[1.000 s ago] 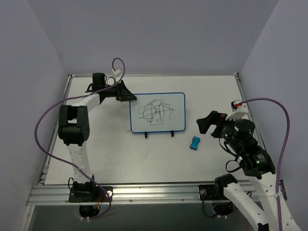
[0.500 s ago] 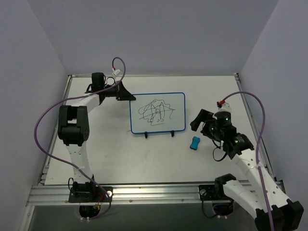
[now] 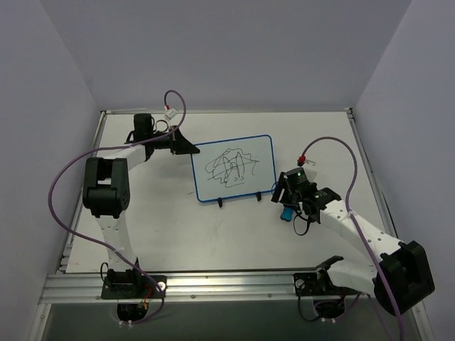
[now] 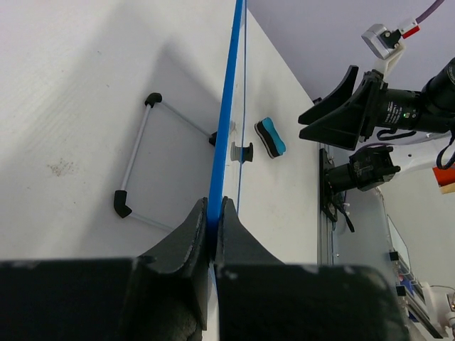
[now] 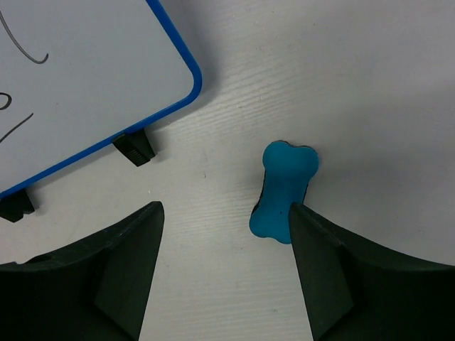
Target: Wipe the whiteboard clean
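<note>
The whiteboard (image 3: 250,150) has a thin blue frame and stands on black feet (image 5: 134,148) mid-table, with black scribbles (image 3: 231,165) on its face. My left gripper (image 3: 190,149) is shut on the frame's upper left edge; the left wrist view shows the blue edge (image 4: 226,128) pinched between the jaws of that gripper (image 4: 214,213). A bright-blue eraser (image 5: 283,190) lies on the table right of the board. My right gripper (image 5: 225,207) hangs open just above it, and the eraser lies below the fingertips, nearer the right finger (image 5: 320,270).
The board's wire stand (image 4: 135,163) rests on the table behind it. The aluminium rail (image 3: 213,284) with both arm bases runs along the near edge. Grey walls close in the table on three sides.
My left gripper has shut on the whiteboard's frame, and the board has tilted slightly. The right arm has swung down and left over the eraser, its jaws narrowing.
</note>
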`<action>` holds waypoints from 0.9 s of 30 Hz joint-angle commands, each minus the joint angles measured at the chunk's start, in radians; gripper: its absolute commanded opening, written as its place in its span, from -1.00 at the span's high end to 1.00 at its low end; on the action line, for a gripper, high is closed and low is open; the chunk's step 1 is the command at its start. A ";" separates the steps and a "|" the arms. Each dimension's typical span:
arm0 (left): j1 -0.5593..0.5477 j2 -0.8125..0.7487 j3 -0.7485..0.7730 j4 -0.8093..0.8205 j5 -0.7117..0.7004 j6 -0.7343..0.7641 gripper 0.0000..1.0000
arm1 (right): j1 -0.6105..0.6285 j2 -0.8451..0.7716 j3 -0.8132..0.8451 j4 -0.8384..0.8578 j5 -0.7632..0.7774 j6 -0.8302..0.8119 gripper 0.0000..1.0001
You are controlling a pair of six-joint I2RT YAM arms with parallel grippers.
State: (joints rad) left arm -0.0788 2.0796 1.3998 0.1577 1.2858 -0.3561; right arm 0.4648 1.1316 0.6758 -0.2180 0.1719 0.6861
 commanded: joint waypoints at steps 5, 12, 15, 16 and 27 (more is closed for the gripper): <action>0.031 -0.093 -0.142 0.263 -0.111 0.053 0.95 | 0.051 0.028 -0.028 -0.047 0.167 0.072 -0.27; 0.071 -0.084 -0.211 0.601 -0.062 -0.187 0.95 | 0.051 0.118 -0.024 -0.041 0.178 0.075 -0.25; 0.074 -0.085 -0.222 0.628 -0.068 -0.207 0.95 | 0.032 0.172 -0.009 -0.040 0.172 0.072 -0.28; 0.073 -0.084 -0.222 0.634 -0.068 -0.216 0.95 | 0.029 0.189 -0.009 -0.034 0.169 0.073 -0.28; 0.060 -0.116 -0.234 0.547 -0.085 -0.144 0.95 | 0.026 0.195 -0.041 0.003 0.141 0.084 0.02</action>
State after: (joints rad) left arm -0.0261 2.0048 1.1584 0.6521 1.2617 -0.6247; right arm 0.4969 1.3289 0.6346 -0.2085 0.2970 0.7589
